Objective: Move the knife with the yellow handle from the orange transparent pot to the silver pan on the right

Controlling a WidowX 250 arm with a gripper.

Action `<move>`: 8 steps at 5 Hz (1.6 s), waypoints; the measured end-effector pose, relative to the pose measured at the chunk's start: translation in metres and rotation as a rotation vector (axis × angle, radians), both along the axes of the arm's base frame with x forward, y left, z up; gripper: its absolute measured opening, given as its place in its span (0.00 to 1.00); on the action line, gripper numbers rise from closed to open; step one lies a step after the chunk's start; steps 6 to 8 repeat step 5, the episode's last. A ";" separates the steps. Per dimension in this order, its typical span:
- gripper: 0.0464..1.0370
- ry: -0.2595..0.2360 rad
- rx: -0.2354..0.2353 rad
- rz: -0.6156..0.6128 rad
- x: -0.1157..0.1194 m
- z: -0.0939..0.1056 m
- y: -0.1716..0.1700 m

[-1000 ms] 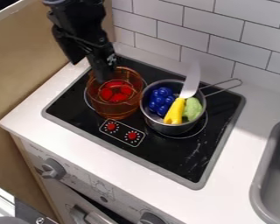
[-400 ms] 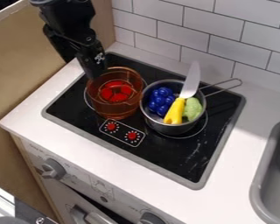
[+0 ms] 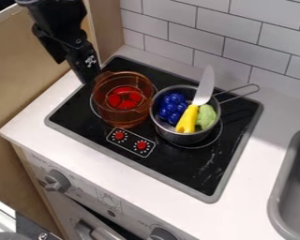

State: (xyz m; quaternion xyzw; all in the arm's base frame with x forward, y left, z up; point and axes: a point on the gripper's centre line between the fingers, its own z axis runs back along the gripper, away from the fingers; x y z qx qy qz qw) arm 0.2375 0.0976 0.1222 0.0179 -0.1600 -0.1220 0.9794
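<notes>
Hanging over the stove's far-left edge, the black gripper (image 3: 88, 78) stood beside the amber pot (image 3: 122, 115), close to its far-left rim; whether they touched could not be told. Nor could it be told whether the gripper was spread, pressed together or pinching anything.

The pot sat upright on the left burner, its flat base seemingly giving it steady footing, with a red piece (image 3: 124, 97) low inside. Just to its right, the steel pan (image 3: 177, 137) rested on the right burner, its walls corralling blue grapes (image 3: 172, 105) and a green piece (image 3: 206, 116). The knife (image 3: 205, 86), apparently too long to lie flat, leaned with its yellow handle down in the pan and its blade jutting past the far rim. The wire handle (image 3: 240, 93) pointed far right, off the pan's side.

Pot and pan stood nearly rim to rim, leaving scant room between them. The widest stretch of black stove (image 3: 206, 166) lay near and right of the pan. White counter (image 3: 121, 173) bordered the near side, the tiled wall (image 3: 221, 23) rose beyond the far side, and the grey sink (image 3: 274, 201) marked the right.
</notes>
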 end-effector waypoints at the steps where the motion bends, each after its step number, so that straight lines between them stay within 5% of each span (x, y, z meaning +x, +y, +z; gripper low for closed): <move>1: 0.96 0.022 0.003 0.004 -0.008 -0.007 0.001; 4: 0.96 0.034 0.003 0.052 -0.034 -0.011 -0.009; 8: 0.96 0.030 0.009 0.049 -0.038 -0.010 -0.009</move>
